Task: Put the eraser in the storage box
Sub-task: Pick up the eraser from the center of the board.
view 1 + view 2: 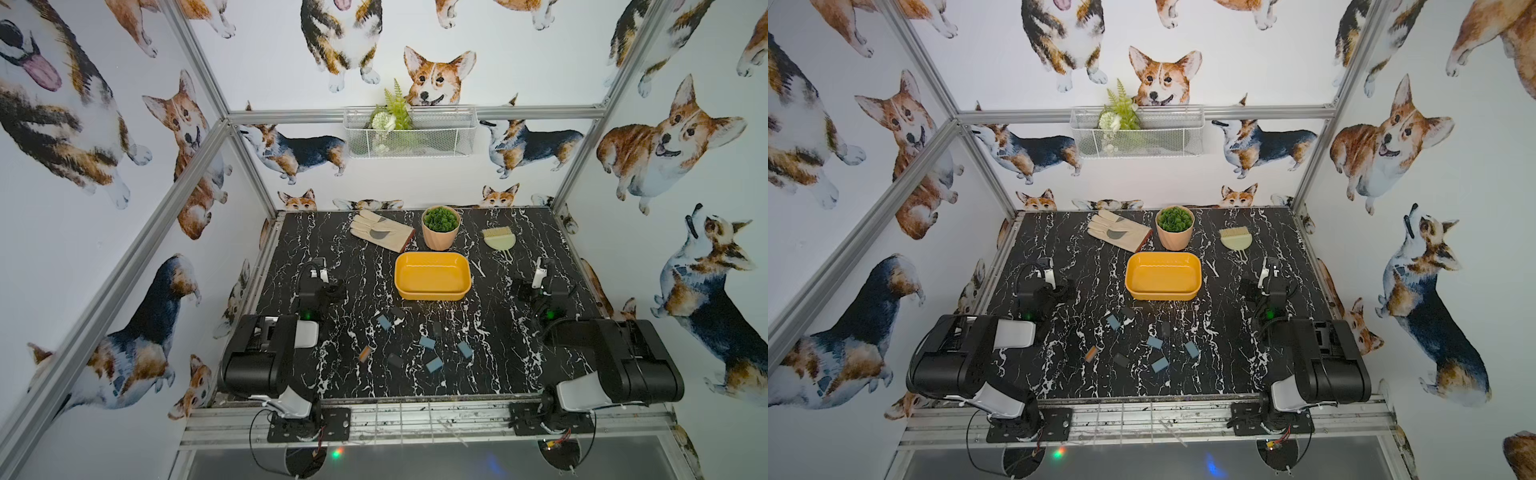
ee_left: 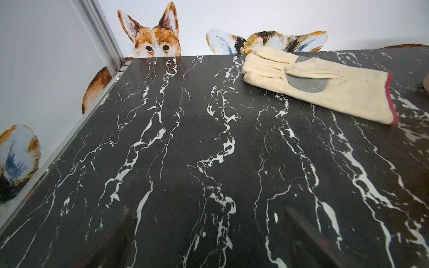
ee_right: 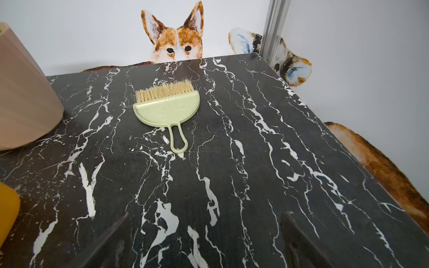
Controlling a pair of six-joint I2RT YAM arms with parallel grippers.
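Note:
The storage box [image 1: 432, 296] [image 1: 1163, 294] is a shallow mustard-yellow tray, empty, at the middle of the black marble table. In front of it lie several small erasers: blue-grey ones [image 1: 427, 343] [image 1: 1153, 342], dark ones [image 1: 394, 359] and one with an orange side [image 1: 365, 353] [image 1: 1091, 353]. My left gripper [image 1: 319, 266] [image 2: 209, 210] hovers over the table's left, open and empty. On the right side my right gripper [image 1: 542, 266] [image 3: 205, 215] is likewise open and empty. Both point at the back wall, away from the erasers. A corner of the box [image 3: 7, 208] shows in the right wrist view.
A cream work glove [image 1: 380, 230] [image 2: 320, 83], a potted green plant [image 1: 440, 228] [image 3: 23, 104] and a pale green hand brush [image 1: 496, 238] [image 3: 167, 109] lie behind the box. A white wire basket [image 1: 409, 133] with greenery hangs on the back wall.

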